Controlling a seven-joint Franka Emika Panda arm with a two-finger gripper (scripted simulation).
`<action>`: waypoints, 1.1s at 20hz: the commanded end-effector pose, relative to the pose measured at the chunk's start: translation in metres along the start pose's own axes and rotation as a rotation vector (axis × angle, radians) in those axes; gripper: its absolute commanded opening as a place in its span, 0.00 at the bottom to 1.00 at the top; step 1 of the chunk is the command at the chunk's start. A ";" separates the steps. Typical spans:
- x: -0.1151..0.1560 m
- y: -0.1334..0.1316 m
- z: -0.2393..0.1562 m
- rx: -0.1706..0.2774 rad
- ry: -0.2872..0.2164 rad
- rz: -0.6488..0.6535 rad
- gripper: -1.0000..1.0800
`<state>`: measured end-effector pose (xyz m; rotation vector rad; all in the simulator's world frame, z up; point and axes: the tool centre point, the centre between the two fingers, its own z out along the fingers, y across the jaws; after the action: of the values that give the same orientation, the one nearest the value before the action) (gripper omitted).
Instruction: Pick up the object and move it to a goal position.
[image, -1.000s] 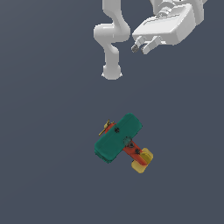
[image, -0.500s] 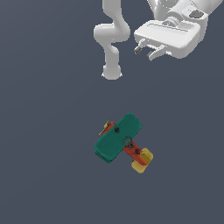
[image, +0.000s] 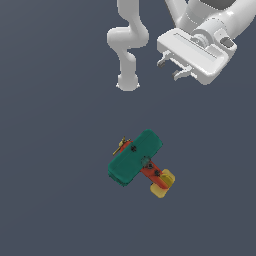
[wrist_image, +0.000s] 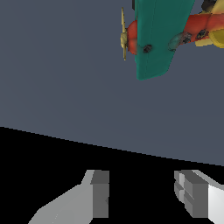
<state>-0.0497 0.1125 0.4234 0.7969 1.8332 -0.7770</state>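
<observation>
So the small toy airplane with teal-green wings, red-orange body and yellow tail (image: 136, 159) lay untouched on the dark grey floor (image: 50, 150). The white two-fingered gripper (image: 171, 67) hung well apart from it, fingers spread and empty (grasp, lift and carry all remained, seemingly).

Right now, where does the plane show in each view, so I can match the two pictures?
Exterior view: the plane lies on the grey floor, lower centre, well below the end effector.
Wrist view: the plane sits at the picture's edge, partly cut off, far from the fingers.
Shared landmark: the yellow propeller at the plane's nose, in front of the teal wing.
</observation>
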 end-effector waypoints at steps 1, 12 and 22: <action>0.006 0.005 0.001 0.002 -0.029 -0.073 0.62; 0.039 0.025 0.009 0.025 -0.138 -0.398 0.62; 0.078 0.042 0.023 0.055 -0.217 -0.705 0.62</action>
<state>-0.0315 0.1325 0.3437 0.1130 1.8985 -1.2677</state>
